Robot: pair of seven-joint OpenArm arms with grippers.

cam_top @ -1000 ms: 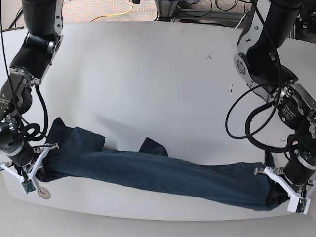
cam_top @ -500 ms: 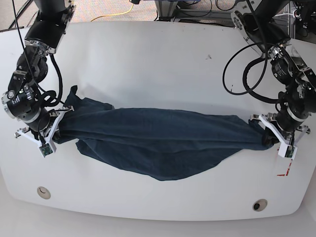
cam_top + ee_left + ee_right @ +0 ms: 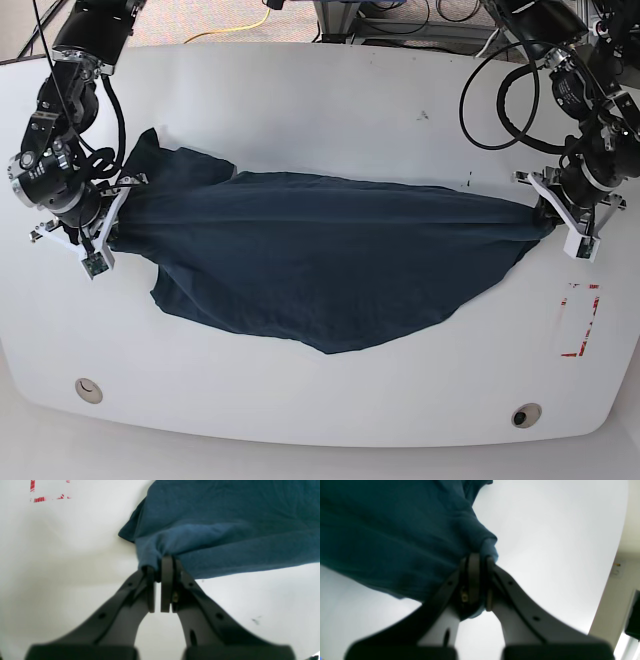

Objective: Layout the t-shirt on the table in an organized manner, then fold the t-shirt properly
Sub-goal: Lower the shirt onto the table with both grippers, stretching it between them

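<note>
At left, the right gripper [image 3: 112,238] pinches the t-shirt [image 3: 330,265]; mid-table, the cloth has moved farther from the near edge, its body spreading nearward; at right, the left gripper [image 3: 548,214] clamps it too, so layout seems underway

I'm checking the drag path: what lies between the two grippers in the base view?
The dark t-shirt, stretched from one gripper to the other, base view.

The t-shirt [image 3: 330,260] is coloured dark blue all over. The table [image 3: 220,390] is coloured white, and red broken lines [image 3: 590,325] are seen on it
</note>
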